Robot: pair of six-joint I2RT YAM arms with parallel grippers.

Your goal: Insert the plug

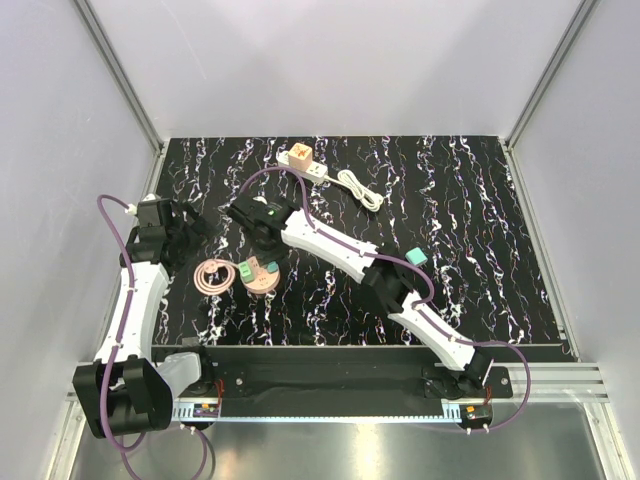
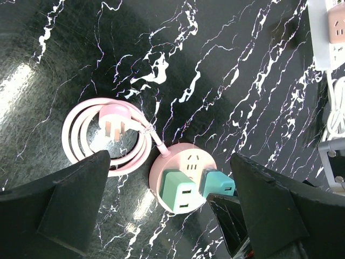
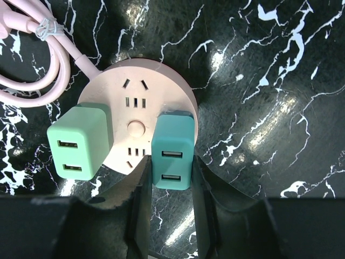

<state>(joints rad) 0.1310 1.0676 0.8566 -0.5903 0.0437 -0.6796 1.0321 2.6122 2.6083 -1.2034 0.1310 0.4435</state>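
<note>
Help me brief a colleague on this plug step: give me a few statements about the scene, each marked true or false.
1. The right gripper has its jaws closed on the teal adapter. True.
2. The left gripper holds the pink plug. False: its jaws stand open and empty, and the plug lies on the table inside its coiled cable.
3. A light green adapter sits on the round pink hub, beside the teal one. True.
4. The white power strip touches the round hub. False: it lies apart from the hub, farther back on the table.
</note>
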